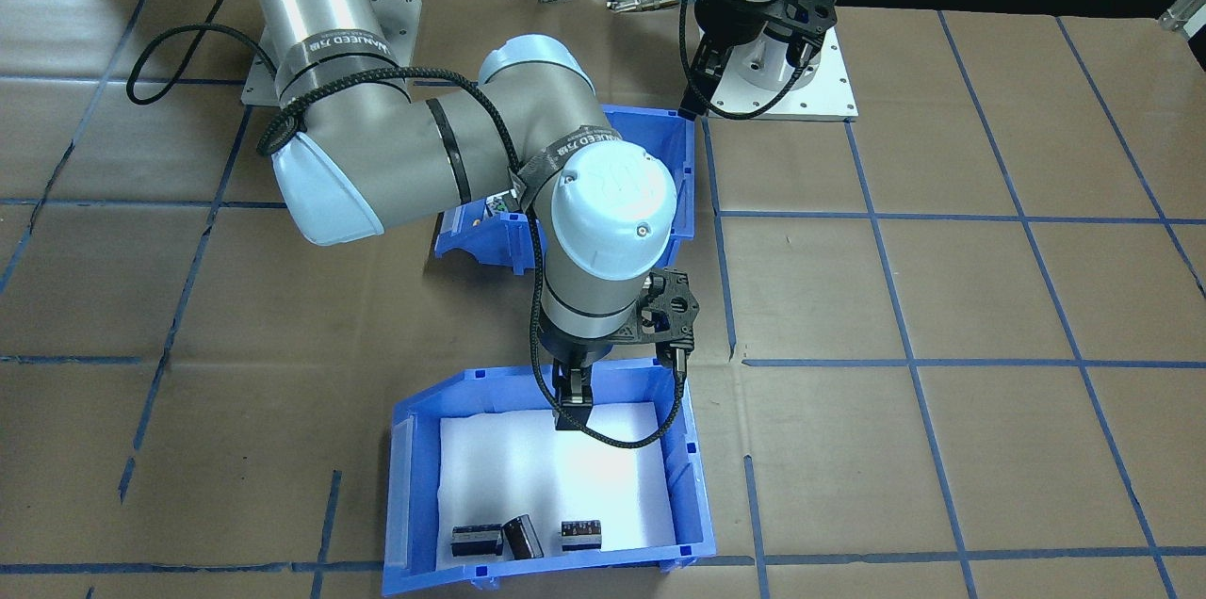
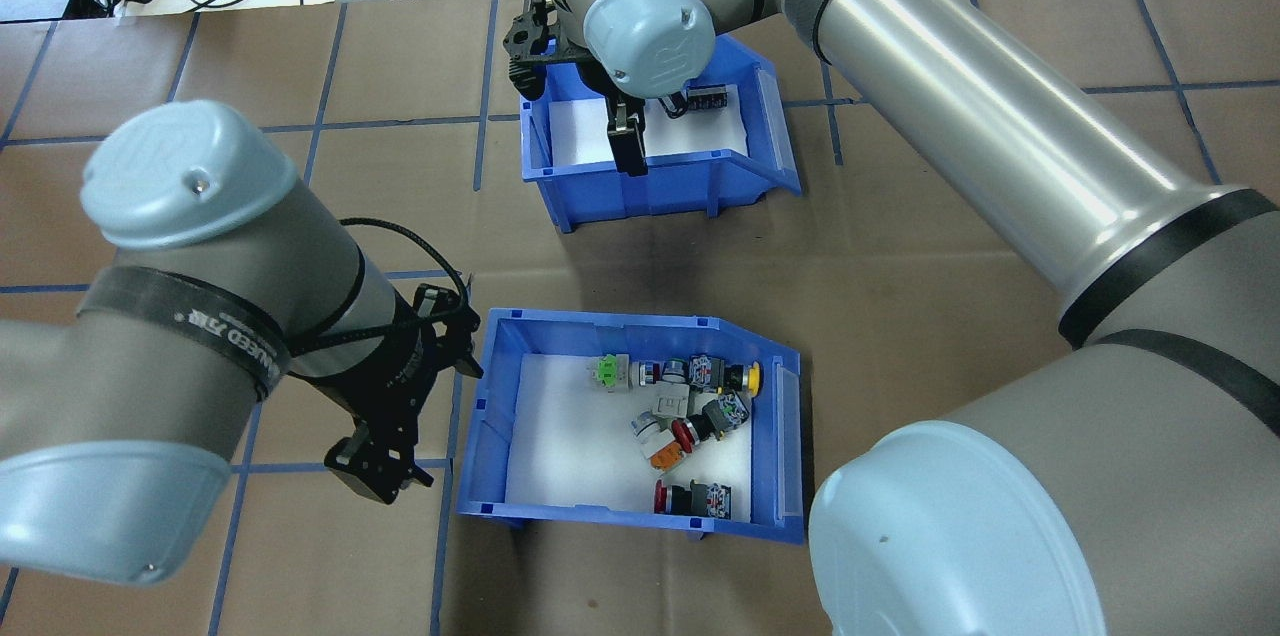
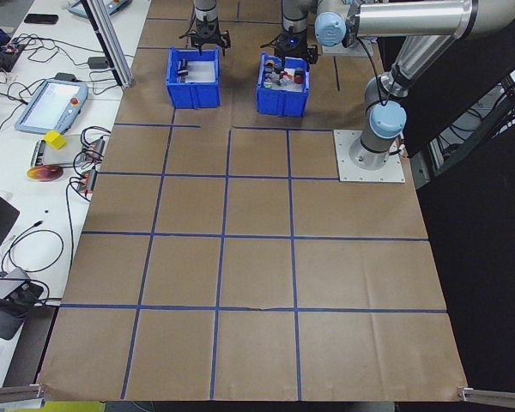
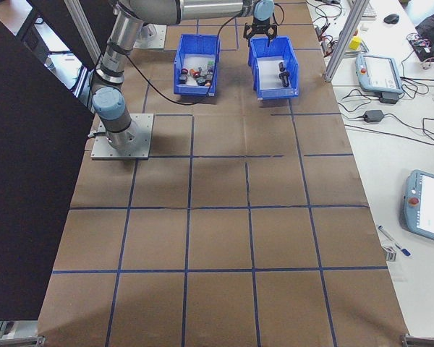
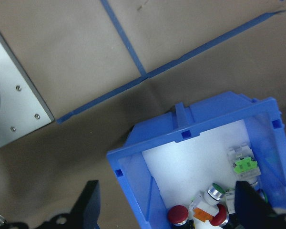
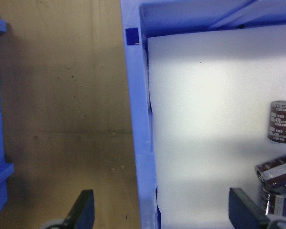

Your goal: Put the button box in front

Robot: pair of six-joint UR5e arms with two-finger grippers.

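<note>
Brown paper crossed with blue tape lines covers the bench [image 2: 900, 246], where two blue bins sit a short gap apart. The button box [image 2: 640, 516] lies on the robot's side of the pair, its white liner strewn with red, yellow, orange and green switches; in the front-facing view the right arm's elbow hides most of it. The other bin [image 2: 650, 191] lies farther out, holding a few dark cylindrical parts [image 1: 523, 535] that the overhead view largely cuts off behind the wrist. The right hand [image 1: 573, 411] hangs over that bin's near wall, fingers spread wide astride it, gripping nothing. The left hand [image 2: 385, 476] hovers beside the button box's end wall, fingers wide apart in its wrist view, tips partly cropped at the frame edge.
</note>
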